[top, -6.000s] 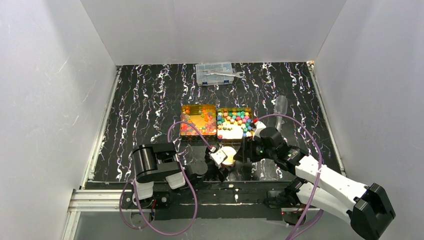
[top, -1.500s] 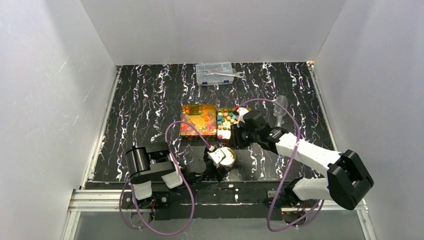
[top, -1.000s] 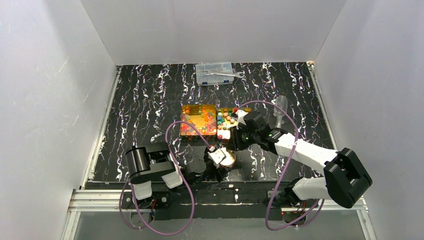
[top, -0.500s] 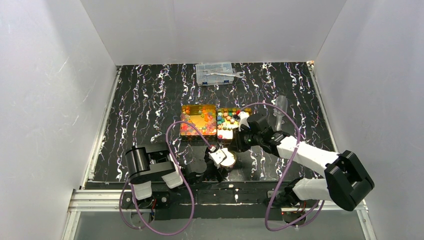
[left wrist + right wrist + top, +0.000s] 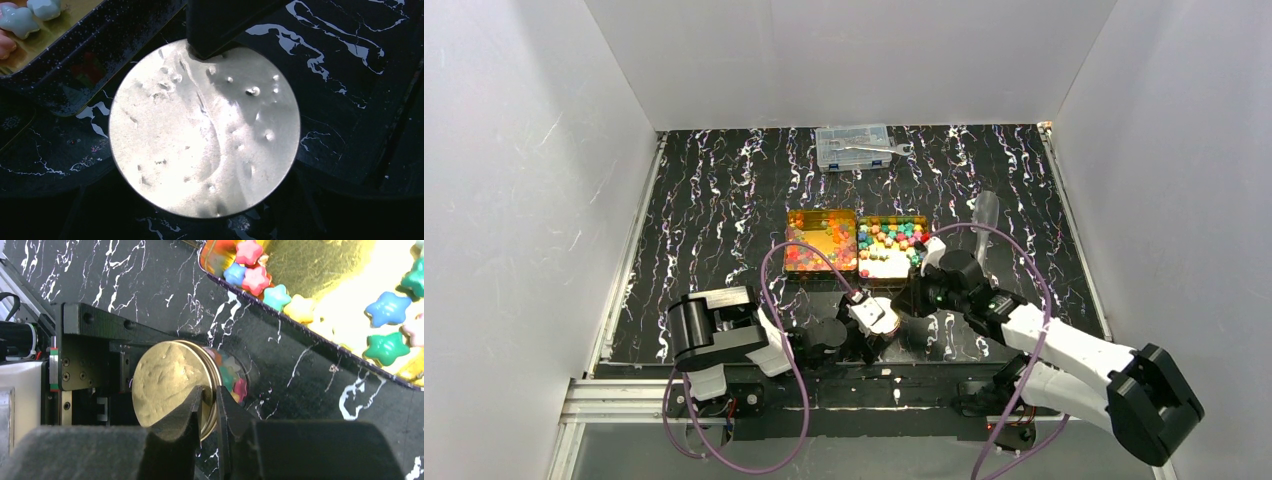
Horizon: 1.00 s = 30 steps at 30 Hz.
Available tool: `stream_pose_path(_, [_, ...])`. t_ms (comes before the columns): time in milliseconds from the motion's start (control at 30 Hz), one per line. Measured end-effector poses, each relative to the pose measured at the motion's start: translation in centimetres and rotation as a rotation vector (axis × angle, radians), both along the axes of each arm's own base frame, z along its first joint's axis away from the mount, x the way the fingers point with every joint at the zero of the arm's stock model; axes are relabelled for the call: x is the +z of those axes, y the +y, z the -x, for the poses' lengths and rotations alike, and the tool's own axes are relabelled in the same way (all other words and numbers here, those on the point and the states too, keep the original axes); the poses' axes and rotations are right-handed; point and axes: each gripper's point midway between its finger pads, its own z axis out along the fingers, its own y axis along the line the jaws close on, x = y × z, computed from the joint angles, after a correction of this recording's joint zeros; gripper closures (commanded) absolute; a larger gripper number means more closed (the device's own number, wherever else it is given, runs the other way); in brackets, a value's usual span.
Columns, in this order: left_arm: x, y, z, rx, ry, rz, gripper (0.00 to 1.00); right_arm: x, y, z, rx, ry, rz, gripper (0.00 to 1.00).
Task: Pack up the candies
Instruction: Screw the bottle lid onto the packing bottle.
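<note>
My right arm stretches low and left, its gripper (image 5: 209, 394) pinched on the rim of the gold lid (image 5: 165, 380). My left arm is folded low, its gripper (image 5: 867, 318) behind the lid, fingers hidden.

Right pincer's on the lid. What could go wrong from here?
1. Right pincer grips the gold lid by its thin rim only, so it may slip or tilt.
2. Candies sit right behind the lid. A skewed lid could spill them.
3. The pastel tray lies close, and a wide move might knock it.
</note>
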Motion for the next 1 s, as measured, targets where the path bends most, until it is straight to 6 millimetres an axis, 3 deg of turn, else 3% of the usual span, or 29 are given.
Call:
stream_pose_path(633, [0.1, 0.7, -0.2, 0.049, 0.035, -0.048, 0.87, -0.1, -0.1, 3.2, -0.232, -0.037, -0.011, 0.80])
stream_pose_path(733, [0.1, 1.6, -0.3, 0.076, 0.036, -0.059, 0.87, -0.1, 0.9, 5.2, -0.192, 0.026, -0.039, 0.79])
stream_pose_path(767, [0.0, 1.9, -0.8, 0.100, 0.038, -0.061, 0.88, -0.7, 1.6, 8.1, -0.089, 0.102, -0.030, 0.77])
stream_pose_path(833, [0.0, 2.5, -1.4, 0.133, 0.041, -0.066, 0.89, -1.9, 1.3, 10.7, -0.014, 0.175, 0.023, 0.72])
stream_pose_path(900, [0.0, 2.6, -1.4, 0.136, 0.044, -0.072, 0.89, -2.2, 0.6, 11.0, -0.019, 0.188, 0.059, 0.70])
stream_pose_path(933, [0.0, 2.6, -1.4, 0.137, 0.045, -0.071, 0.90, -1.6, 0.2, 10.6, -0.039, 0.175, 0.085, 0.63])
stream_pose_path(1000, [0.0, 2.7, -1.4, 0.135, 0.047, -0.076, 0.90, -0.4, 0.2, 9.9, -0.052, 0.139, 0.100, 0.59])
